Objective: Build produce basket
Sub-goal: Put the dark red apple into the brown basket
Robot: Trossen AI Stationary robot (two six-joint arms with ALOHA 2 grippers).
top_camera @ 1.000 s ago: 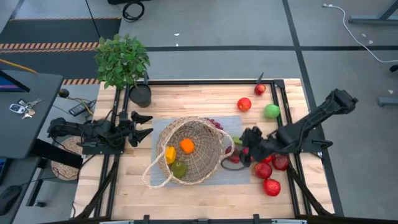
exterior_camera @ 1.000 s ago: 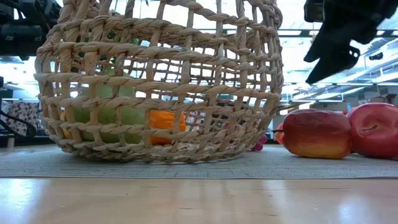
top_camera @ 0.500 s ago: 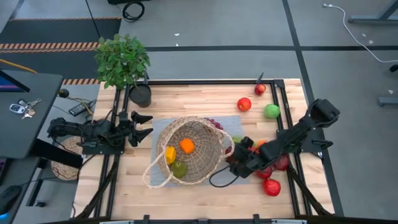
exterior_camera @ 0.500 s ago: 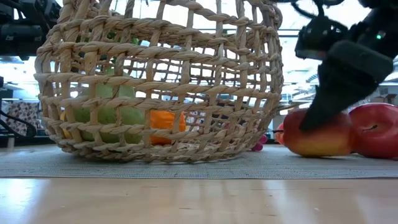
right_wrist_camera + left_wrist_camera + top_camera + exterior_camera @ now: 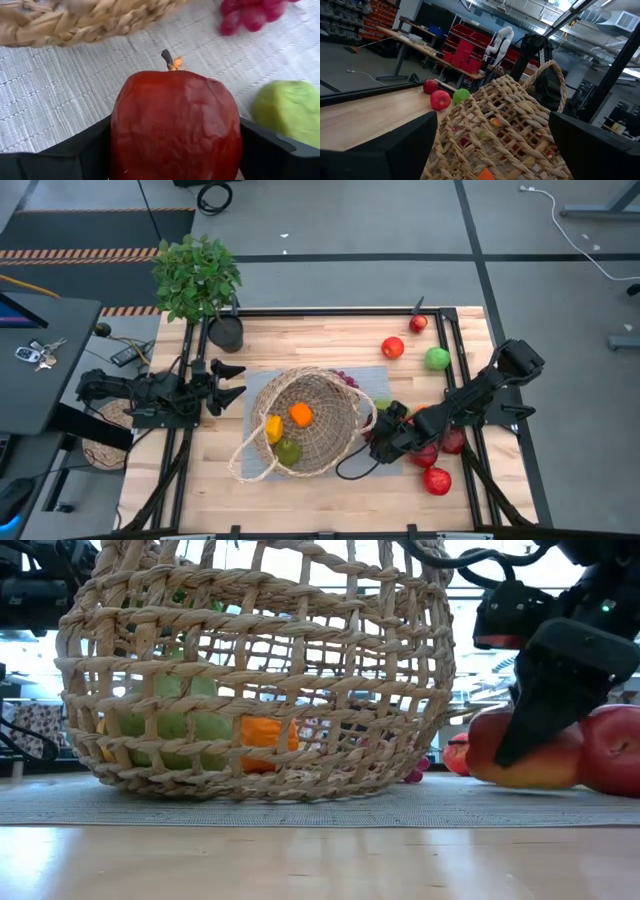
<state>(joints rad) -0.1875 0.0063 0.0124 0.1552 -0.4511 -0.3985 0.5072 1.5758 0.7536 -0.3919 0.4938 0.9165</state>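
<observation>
The woven basket (image 5: 305, 423) (image 5: 250, 670) (image 5: 505, 130) rests on a grey mat (image 5: 262, 385) and holds a yellow piece, an orange and a green piece. Just right of it lies a red apple (image 5: 175, 125) (image 5: 545, 765), with my right gripper (image 5: 383, 438) (image 5: 175, 127) shut on it. Purple grapes (image 5: 250, 12) and a green fruit (image 5: 290, 112) lie on the mat beyond the apple. My left gripper (image 5: 228, 385) waits open at the table's left edge, pointing level at the basket. My right gripper pinches the red apple by its two opposite sides (image 5: 122, 135), one finger (image 5: 75, 150) on each. The fingers slant down from the table's right. The apple's stem (image 5: 169, 60) points away from the wrist, and its underside (image 5: 520, 780) sits on the mat.
More red apples (image 5: 437, 480) (image 5: 452, 442) (image 5: 612, 750) lie close by the held one, on the right. Two red fruits (image 5: 392, 347) and a green apple (image 5: 437, 358) sit far right. A potted plant (image 5: 200, 280) stands at the far left corner.
My right gripper has come down and toward the table's near left, from above the apples onto the red apple beside the basket. Its fingers now stand on both sides of that apple, which has shifted a little toward the apple on its right.
</observation>
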